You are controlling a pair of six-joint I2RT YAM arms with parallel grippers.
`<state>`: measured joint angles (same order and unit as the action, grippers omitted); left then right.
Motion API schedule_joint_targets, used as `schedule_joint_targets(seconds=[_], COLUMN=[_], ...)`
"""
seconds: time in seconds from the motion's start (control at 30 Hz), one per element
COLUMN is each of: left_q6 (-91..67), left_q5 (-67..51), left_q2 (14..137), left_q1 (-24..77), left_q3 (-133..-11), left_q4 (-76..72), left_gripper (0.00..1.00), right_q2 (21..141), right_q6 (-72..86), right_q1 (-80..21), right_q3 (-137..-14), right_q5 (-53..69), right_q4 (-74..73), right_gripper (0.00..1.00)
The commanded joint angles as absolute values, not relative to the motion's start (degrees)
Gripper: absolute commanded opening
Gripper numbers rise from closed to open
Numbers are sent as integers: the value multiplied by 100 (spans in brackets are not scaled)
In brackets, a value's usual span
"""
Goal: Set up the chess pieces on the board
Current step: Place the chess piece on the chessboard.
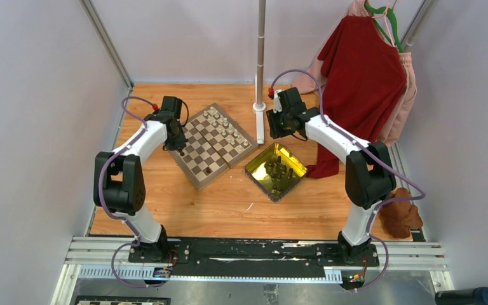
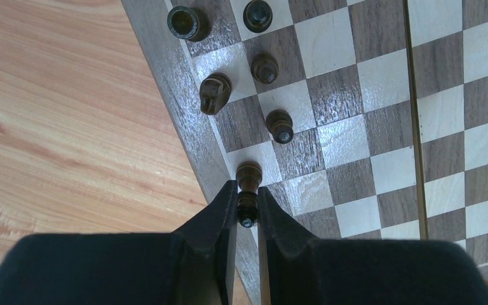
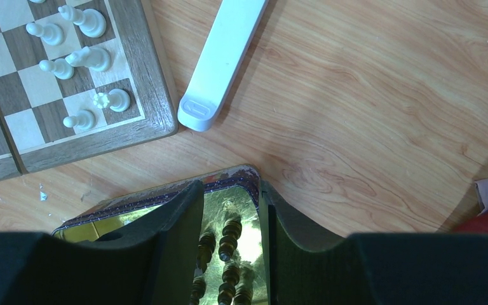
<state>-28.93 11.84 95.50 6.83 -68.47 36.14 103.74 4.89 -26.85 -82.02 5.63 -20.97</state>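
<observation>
**Left gripper** (image 2: 248, 198): fingers pinched tight on the top of one dark brown piece (image 2: 249, 173). The piece is held upright over a light square right at the rim of the board (image 1: 219, 152). Whether its base touches the square cannot be told.

**Board:** set cornerwise on the wooden table (image 1: 229, 210), at about 11 o'clock from the table's middle. In the top view the left gripper sits at the board's 9 o'clock corner.

**Pieces on the board:**
- Five other dark pieces (image 2: 279, 125) stand at 12 o'clock of the held one in the left wrist view, in two short files beside the rim.
- Cream-white pieces (image 3: 92, 58) stand in two rows along the far edge, which runs from the board's 12 o'clock corner to its 3 o'clock corner.
- A lone dark piece (image 1: 208, 170) stands near the 6 o'clock corner.

**Right gripper** (image 3: 230, 190): jaws standing apart, nothing clamped between them. It hangs over one corner of the yellow tray (image 1: 248, 169).

**Tray:** lies at 4 o'clock of the board, apart from it. It holds more dark pieces (image 3: 229, 236), and its shiny floor mirrors them.

**Other:**
- A white bar (image 3: 222, 63) lies at 12 o'clock of the tray, just beside the board's 3 o'clock corner.
- A red garment (image 1: 362, 76) hangs at 2 o'clock of the table.
</observation>
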Motion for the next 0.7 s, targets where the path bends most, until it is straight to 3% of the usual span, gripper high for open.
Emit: schedule_joint_targets(seconds=[0.0, 0.67], left_q6=[-2825, -2775], left_q5=[1213, 1194], left_q2=[9683, 9847], left_q1=[615, 614], left_q3=[-7031, -7107], left_q4=[3631, 3691], left_gripper=[16, 29], right_q2=[10483, 10546], right_q6=[512, 524], right_q1=[-2575, -2536], right_q3=[-8369, -8406], right_q5=[624, 641], right_q4=[-2201, -2219], right_gripper=[42, 42])
